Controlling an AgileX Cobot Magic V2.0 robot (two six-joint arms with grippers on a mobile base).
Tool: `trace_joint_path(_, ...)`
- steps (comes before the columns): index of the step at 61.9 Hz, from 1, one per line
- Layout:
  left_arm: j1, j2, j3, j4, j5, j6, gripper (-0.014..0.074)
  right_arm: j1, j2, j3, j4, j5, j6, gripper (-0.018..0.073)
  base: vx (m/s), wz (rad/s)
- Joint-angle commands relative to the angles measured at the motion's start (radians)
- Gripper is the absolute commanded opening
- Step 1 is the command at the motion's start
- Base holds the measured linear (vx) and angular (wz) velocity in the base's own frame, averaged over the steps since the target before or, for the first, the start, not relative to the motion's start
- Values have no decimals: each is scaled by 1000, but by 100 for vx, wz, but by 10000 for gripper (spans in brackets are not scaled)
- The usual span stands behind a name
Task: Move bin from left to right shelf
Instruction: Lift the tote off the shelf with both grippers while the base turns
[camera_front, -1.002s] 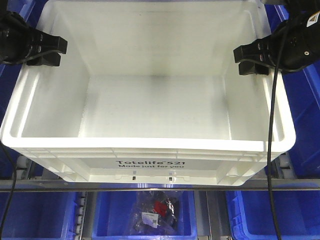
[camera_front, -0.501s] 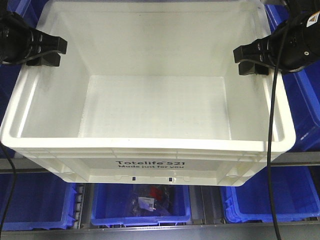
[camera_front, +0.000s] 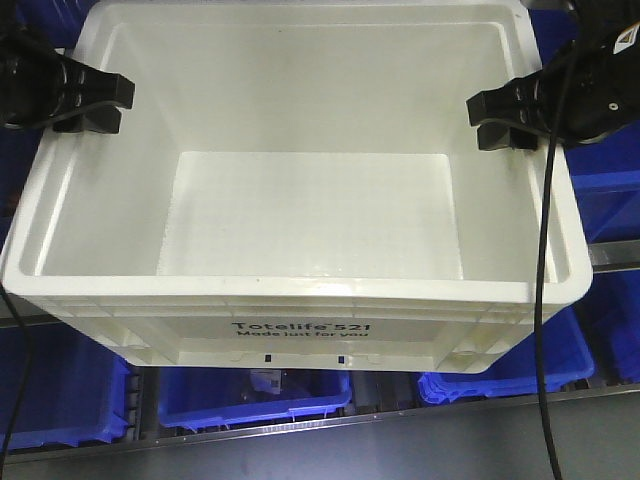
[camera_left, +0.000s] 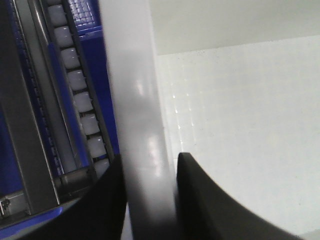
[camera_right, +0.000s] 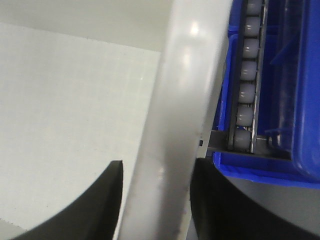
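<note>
Holding: my left gripper (camera_front: 98, 106) was clamped on the left wall of the large white rectangular plastic tote (camera_front: 300, 325), with the rim pinched between its dark fingers (camera_left: 102, 200), one outside and one inside.
Right side: my right gripper (camera_front: 500, 120) was closed the same way on the tote's right wall, rim squeezed between its own pair.
Tote position: it was carried between both arms, empty, with its printed front wall nearest me, over the lower row of blue plastic bins (camera_front: 250, 392).
Change: over the last second the tote and both grippers kept their place in the front view, while the shelving behind slid upward and tilted. The grey shelf rail (camera_front: 300, 425), which had been just under the tote's front, now lay higher and slanted. The bag with the red item in the middle bin was no longer plainly visible.
Meaning: I judged that the tote was free of the left shelf and the rig was travelling or turning with it. Setting it down on the right shelf was not yet done.
Counts: one white tote and two grippers. Three blue bins sat on the lower row, with more blue at the left and right edges, too cropped to count. Two black cables (camera_front: 545, 250) showed, and two roller tracks (camera_left: 75, 75), one in each wrist view.
</note>
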Motion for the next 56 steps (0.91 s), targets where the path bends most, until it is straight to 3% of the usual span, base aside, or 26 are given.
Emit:
trace_joint_path(1, -2, -58, -40, -26, -81, 36, -8, -10, -40, -34, -33, -85, 1, -4, -12, -17)
trace_joint_path(56, -2, -58, -40, -26, -81, 36, -8, -10, -40, -34, -33, -79, 1, -4, -10, -14)
